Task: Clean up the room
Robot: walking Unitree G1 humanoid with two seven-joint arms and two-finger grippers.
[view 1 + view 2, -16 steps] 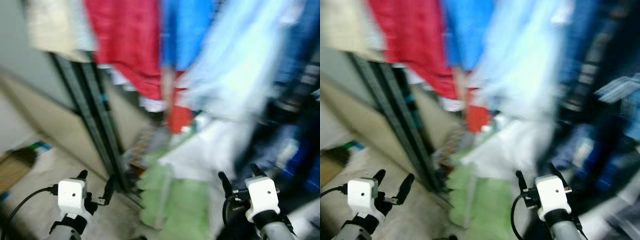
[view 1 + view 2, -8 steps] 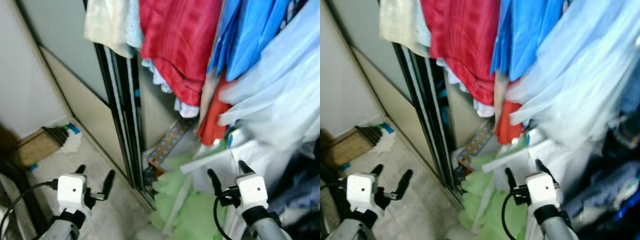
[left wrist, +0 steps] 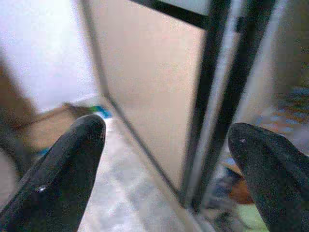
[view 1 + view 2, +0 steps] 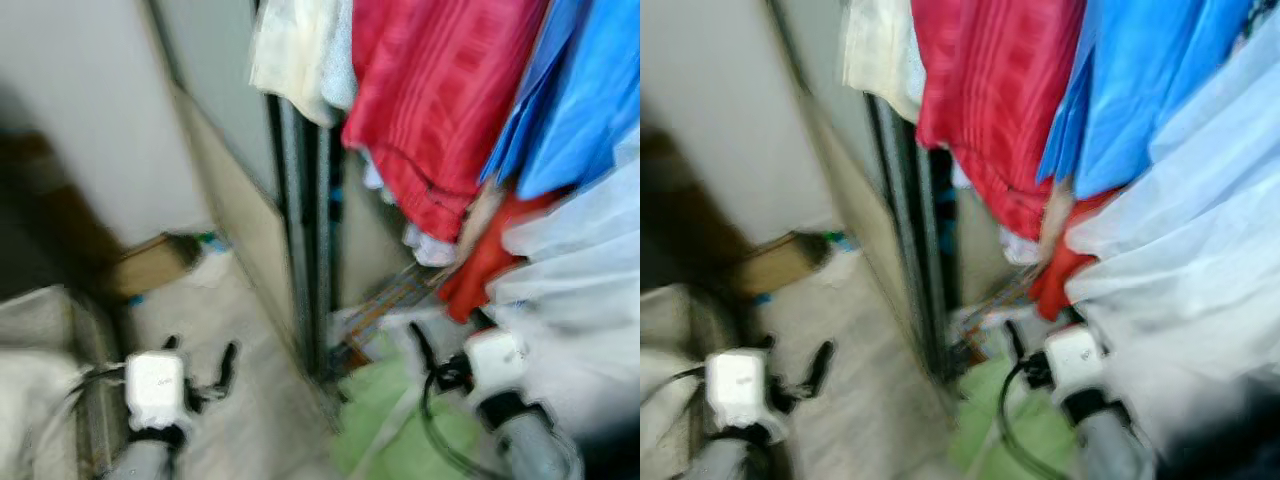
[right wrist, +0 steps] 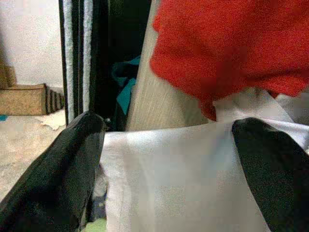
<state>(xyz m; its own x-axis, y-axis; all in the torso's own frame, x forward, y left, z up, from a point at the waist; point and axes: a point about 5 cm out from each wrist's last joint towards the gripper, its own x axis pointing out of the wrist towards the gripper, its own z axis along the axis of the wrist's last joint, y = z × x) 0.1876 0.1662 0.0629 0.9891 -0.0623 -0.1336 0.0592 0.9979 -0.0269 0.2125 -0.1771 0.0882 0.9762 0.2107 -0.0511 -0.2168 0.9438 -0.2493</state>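
— Where are our grippers?
— Our left gripper (image 3: 164, 159) hangs spread wide and empty before the sliding door (image 3: 149, 82). Our right gripper (image 5: 166, 159), equally open, faces white cloth (image 5: 169, 174) below red clothes (image 4: 440, 110), seemingly not gripping.

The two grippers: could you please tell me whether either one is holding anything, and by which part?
Nothing is held. The left gripper is open before the dark sliding-door frame; the right gripper is open, facing white fabric.

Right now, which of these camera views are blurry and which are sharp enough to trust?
Both eye views are smeared by motion: the red garment and left gripper look soft. The left wrist view is soft too. The right wrist view is clearest, showing white cloth between the right gripper's fingers.
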